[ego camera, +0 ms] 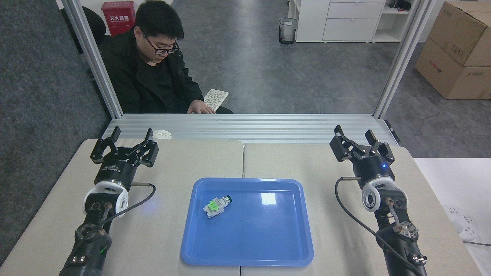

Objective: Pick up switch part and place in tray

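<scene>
Now switch part (216, 202) lies in tray (268, 245); left hand (124, 147), right hand (360, 143) spread, empty.

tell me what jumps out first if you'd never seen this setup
The glossy blue tray at the table's centre, with the small green-and-white switch part lying in its left half. Flanking it, the left gripper and right gripper are both open and empty near the far edge. Behind the rail sits a person in black.
</scene>
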### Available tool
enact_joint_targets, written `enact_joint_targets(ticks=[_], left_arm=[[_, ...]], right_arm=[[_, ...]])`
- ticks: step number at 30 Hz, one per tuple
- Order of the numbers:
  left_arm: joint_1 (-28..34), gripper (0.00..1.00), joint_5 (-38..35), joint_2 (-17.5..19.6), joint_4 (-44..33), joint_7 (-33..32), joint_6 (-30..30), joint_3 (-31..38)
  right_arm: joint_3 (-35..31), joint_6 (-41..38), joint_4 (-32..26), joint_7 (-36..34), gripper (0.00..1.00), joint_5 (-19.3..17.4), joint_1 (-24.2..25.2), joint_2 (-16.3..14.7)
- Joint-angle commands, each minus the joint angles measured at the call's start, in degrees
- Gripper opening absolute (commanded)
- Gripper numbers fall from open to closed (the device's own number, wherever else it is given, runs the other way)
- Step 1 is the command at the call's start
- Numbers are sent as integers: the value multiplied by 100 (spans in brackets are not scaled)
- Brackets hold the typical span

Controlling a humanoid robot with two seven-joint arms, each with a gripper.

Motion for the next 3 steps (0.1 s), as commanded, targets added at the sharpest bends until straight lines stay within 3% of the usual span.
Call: enact_joint_targets(ticks=[1, 3], left_arm=[[-38, 94, -9, 70, 82, 61, -3, 123], [-46, 94, -9, 70, 82, 61, -3, 123]], right_arm=[[-2, -4, 0, -3, 100, 0, 1, 2], [-2, -4, 0, -3, 100, 0, 1, 2]])
